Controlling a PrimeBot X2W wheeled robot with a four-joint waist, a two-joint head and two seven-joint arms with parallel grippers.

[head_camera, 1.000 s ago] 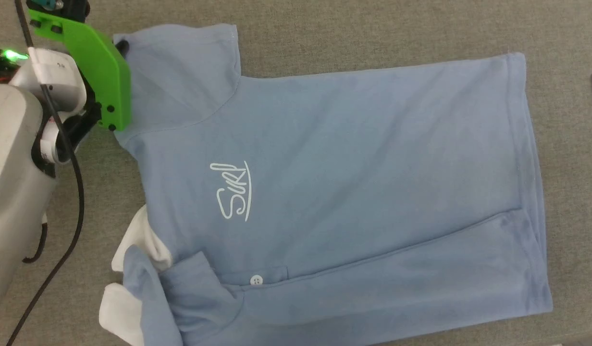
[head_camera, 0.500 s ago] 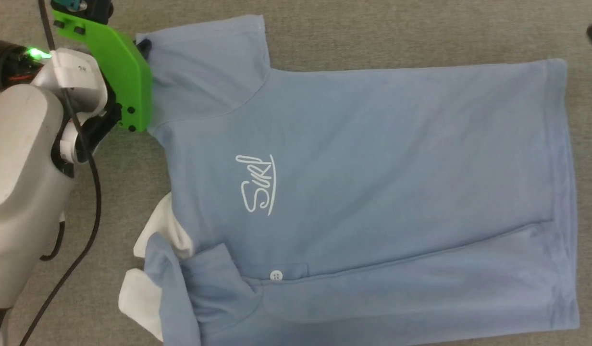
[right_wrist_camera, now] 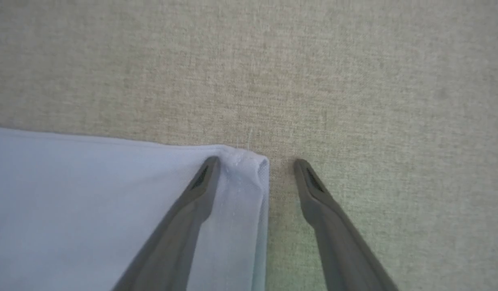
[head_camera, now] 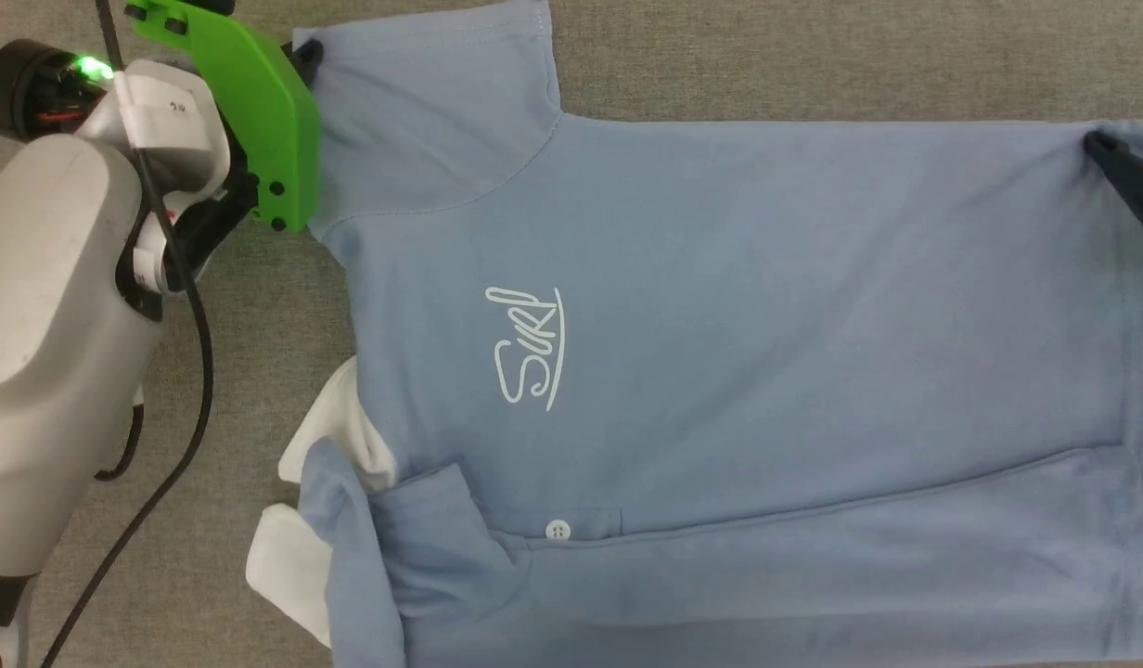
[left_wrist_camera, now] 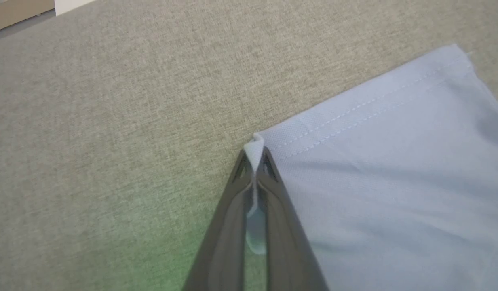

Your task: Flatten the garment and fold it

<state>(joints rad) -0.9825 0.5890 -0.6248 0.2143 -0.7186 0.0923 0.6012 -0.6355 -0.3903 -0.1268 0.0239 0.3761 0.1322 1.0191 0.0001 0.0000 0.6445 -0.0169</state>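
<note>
The left gripper (left_wrist_camera: 255, 155) pinches the polo shirt's (head_camera: 720, 325) sleeve corner (left_wrist_camera: 256, 143); the right gripper (right_wrist_camera: 257, 161), wide and empty, straddles the hem corner (right_wrist_camera: 249, 165) lengthwise opposite.

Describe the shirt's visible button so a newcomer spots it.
Find the light blue polo shirt on the grey surface. In the head view, below its white script logo and right of the white collar, sits a small round button: the only white dot on blue.
</note>
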